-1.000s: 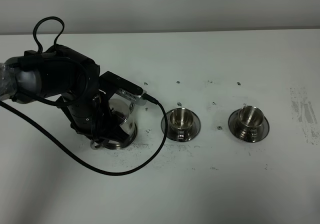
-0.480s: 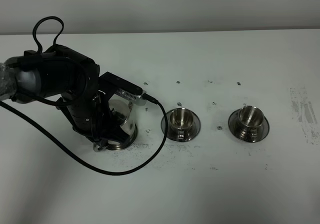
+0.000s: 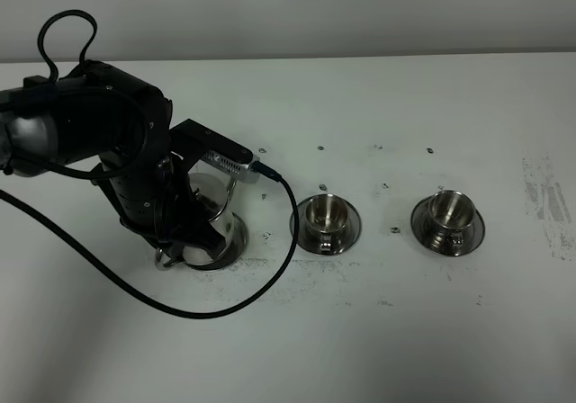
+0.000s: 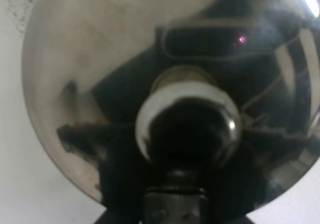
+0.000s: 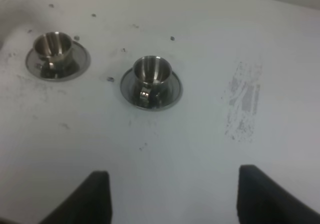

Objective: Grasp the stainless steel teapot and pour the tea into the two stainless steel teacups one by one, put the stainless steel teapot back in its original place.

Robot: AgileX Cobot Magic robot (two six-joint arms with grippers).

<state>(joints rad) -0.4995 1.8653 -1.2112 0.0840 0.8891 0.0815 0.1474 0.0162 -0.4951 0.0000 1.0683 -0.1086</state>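
Arm (image 3: 90, 142) over teapot (image 3: 216, 207), cable (image 3: 270, 286) looped beside left teacup (image 3: 326, 214), open table (image 3: 405, 331)

1. Exterior high: fixed above the white table (image 3: 405, 349), looking down and toward its far edge. It stands far enough back to take in the left arm (image 3: 90, 142), the stainless steel teapot (image 3: 220, 214) and the two teacups (image 3: 326, 212) (image 3: 448, 210) together.
2. Left wrist: aimed down onto the teapot's lid (image 4: 90, 59), so near that the lid fills the frame, out of focus.
3. Right wrist: raised well above the table, angled obliquely across it.
4. Overlap: right wrist and exterior views share both teacups (image 5: 52, 44) (image 5: 152, 69). Left wrist and exterior views share only the teapot.
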